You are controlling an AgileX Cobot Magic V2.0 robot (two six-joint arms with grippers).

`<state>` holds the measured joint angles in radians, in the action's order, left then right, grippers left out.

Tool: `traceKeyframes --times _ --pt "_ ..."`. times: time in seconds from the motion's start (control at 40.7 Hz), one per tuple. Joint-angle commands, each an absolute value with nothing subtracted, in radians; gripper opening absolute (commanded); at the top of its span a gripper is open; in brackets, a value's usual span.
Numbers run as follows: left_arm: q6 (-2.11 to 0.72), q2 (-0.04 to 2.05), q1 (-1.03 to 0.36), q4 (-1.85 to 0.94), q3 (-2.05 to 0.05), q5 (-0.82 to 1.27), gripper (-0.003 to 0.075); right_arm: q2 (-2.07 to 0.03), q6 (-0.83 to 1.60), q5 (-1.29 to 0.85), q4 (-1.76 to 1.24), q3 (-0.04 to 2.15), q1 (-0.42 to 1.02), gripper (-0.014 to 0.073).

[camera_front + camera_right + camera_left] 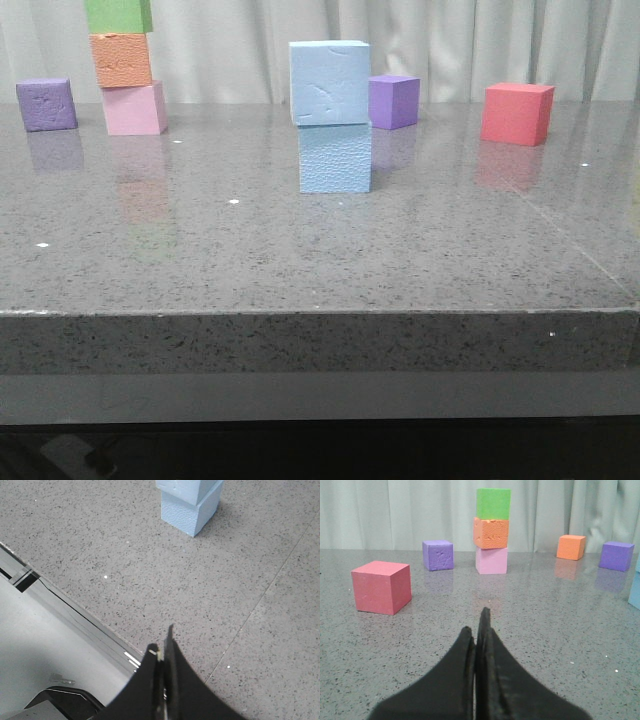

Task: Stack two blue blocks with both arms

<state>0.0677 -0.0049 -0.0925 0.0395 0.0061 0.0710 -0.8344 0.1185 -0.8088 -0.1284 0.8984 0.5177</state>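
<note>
Two pale blue blocks stand stacked mid-table: the upper blue block (329,82) rests on the lower blue block (335,157), turned slightly against it. The right wrist view shows the same stack, lower block (190,514) under the upper one (187,487), far from my right gripper (162,647), which is shut and empty over the table's front edge. My left gripper (476,625) is shut and empty above bare table, pointing toward a tower of three small cubes. A sliver of a blue block (636,587) shows at that view's edge. Neither arm appears in the front view.
A tower of pink (134,108), orange (121,60) and green (118,14) cubes stands back left beside a purple cube (46,104). Another purple cube (393,101) sits behind the blue stack, a red cube (517,113) back right. The left wrist view also shows an orange cube (571,547).
</note>
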Motion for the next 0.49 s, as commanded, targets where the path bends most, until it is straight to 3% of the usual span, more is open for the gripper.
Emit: traceKeyframes --times 0.0,0.467 --pt "0.067 -0.024 -0.090 0.028 0.008 -0.027 -0.0020 -0.827 0.128 -0.756 -0.133 0.924 0.518 -0.0119" --pt "0.067 -0.024 -0.025 0.038 0.008 -0.043 -0.0020 -0.827 0.128 -0.756 -0.133 0.924 0.518 -0.0119"
